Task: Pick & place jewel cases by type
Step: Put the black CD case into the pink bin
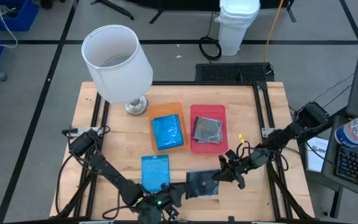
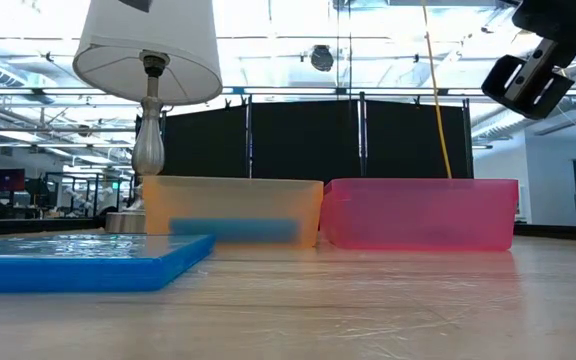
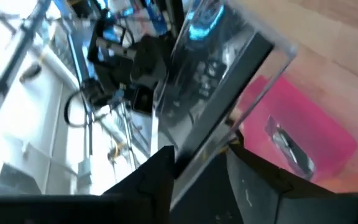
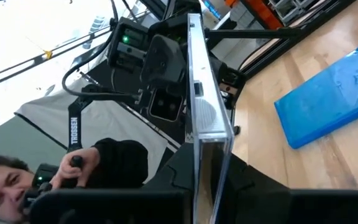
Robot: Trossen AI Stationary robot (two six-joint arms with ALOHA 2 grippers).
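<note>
Nearest the low camera lies a blue jewel case (image 2: 78, 262), flat on the worktop (image 2: 368, 310). Behind it stand the orange tray (image 2: 233, 212) and the red tray (image 2: 423, 212) side by side, with the lamp (image 2: 148, 60) to the orange tray's side.

From above, the dark jewel case (image 1: 202, 184) hangs at the near edge of the worktop between the left gripper (image 1: 169, 198) and the right gripper (image 1: 224, 174), one at each side of it. The blue jewel case sits just beside it on the left arm's side. A second blue case (image 1: 168, 133) fills the orange tray, and a second dark case (image 1: 208, 129) lies in the red tray.

The left wrist view shows the dark jewel case (image 3: 219, 81) rising out of that arm's gripper, the red tray beyond it. This gripper is part open and does not grip the case.

In the right wrist view, the right gripper (image 4: 207, 155) is closed on the dark jewel case (image 4: 204, 106), which shows edge-on. A person (image 4: 17, 174) sits on the near side of the worktop.

The red tray lies straight out from the held case, toward the far side. The right arm is the nearer one, so it looks best placed to carry the case there. The case is already held about flat.
</note>
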